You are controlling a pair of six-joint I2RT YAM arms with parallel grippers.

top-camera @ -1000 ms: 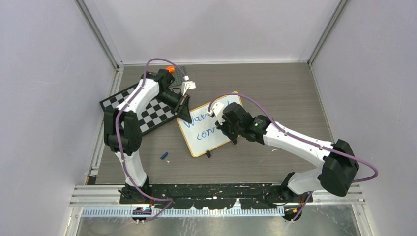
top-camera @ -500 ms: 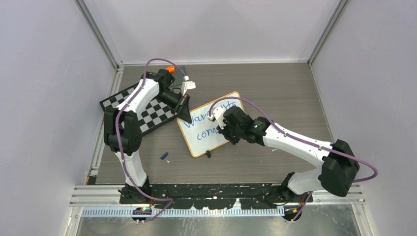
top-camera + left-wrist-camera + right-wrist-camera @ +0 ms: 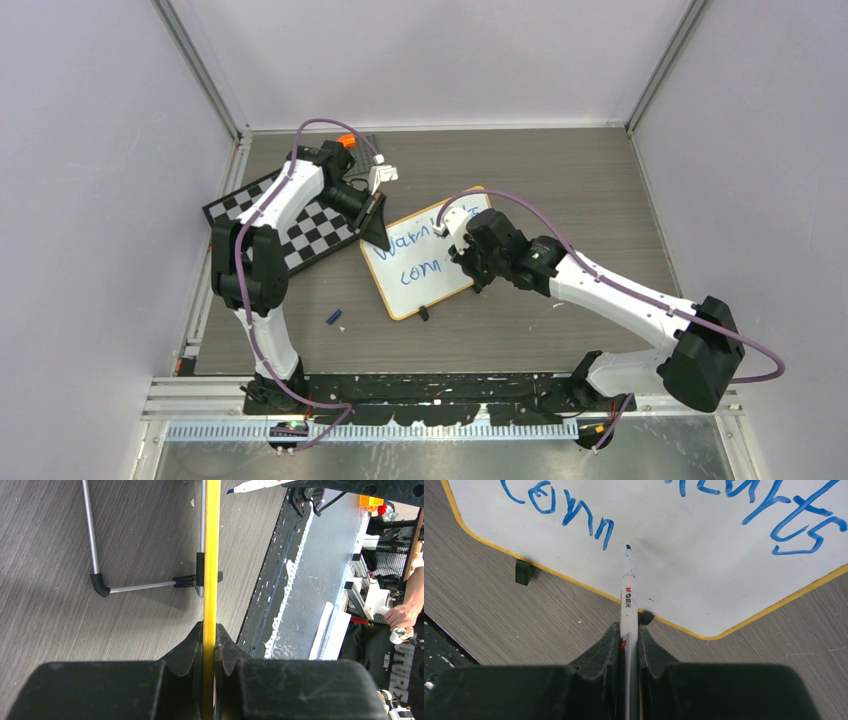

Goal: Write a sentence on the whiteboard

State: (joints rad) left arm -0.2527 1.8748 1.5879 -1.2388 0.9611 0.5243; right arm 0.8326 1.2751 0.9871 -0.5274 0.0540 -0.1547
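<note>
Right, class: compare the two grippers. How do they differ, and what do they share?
The left gripper clamps the yellow rim of the whiteboard; the right gripper clamps a white marker. The left gripper sits at the whiteboard's far left corner; the right gripper is by its near edge, marker aimed at the face. Both are shut on something.

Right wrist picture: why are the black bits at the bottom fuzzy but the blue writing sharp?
Right wrist view: the black fingers sit too near the lens, so soft; the blue marker writing on the glossy white board is crisp. Left wrist view: its fingers soft too.
</note>
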